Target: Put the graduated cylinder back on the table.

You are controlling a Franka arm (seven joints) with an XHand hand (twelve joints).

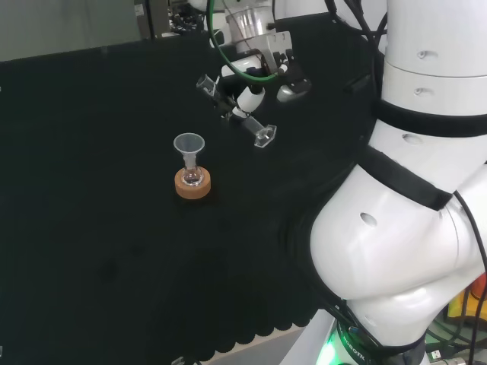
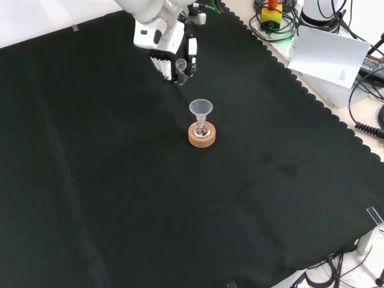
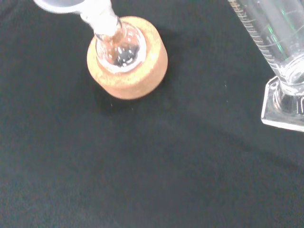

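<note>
The table (image 1: 91, 228) is covered with one black cloth. Above it, in the head view, the robot hand (image 1: 247, 91) has its fingers curled around one graduated cylinder (image 1: 236, 114), clamped on the middle of the tube. The cylinder is clear glass with printed marks and a hexagonal foot. It is tilted, its open mouth pointing to the left and its foot lower right, raised off the cloth. Near it, on the cloth, stands one cork ring (image 1: 193, 184) carrying one small round flask (image 3: 118, 50), and one clear funnel (image 1: 189, 144) sits in the flask's neck.
</note>
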